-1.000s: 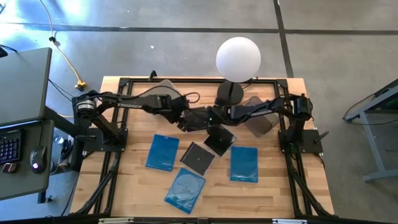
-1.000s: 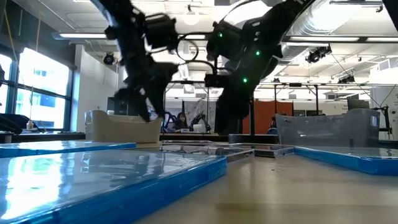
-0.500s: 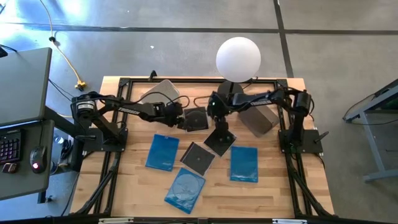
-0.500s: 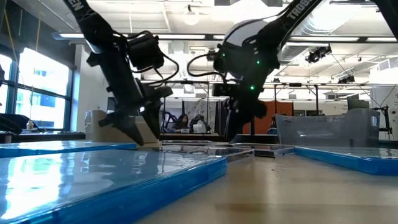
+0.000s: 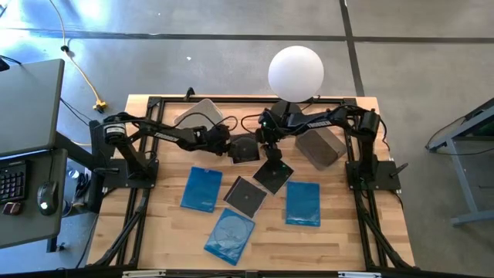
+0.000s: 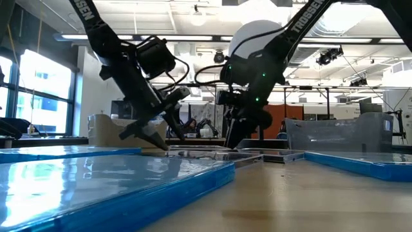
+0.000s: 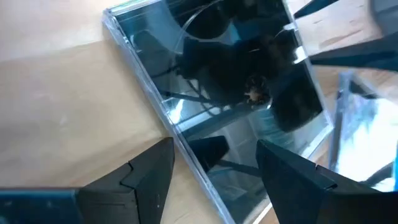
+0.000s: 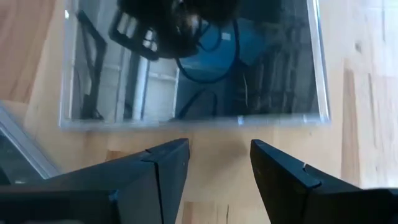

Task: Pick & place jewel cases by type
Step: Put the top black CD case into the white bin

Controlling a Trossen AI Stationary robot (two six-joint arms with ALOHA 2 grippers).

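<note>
A dark jewel case lies flat on the table between my two grippers. My left gripper is open just left of it. In the left wrist view its fingers stand on either side of the case's left edge, and no touch shows. My right gripper is open at the case's right side, with the case just ahead of its fingertips. Two more dark cases and three blue cases lie flat nearer the near edge.
A pale bin stands at the far left and a grey bin at the far right. A white globe lamp has its base between them. Black frame rails run along the table's left and right sides.
A second ago both grippers were crowded together over the far dark case. My left gripper sank low over the table. My right gripper came down. The dark case now shows uncovered between them.
</note>
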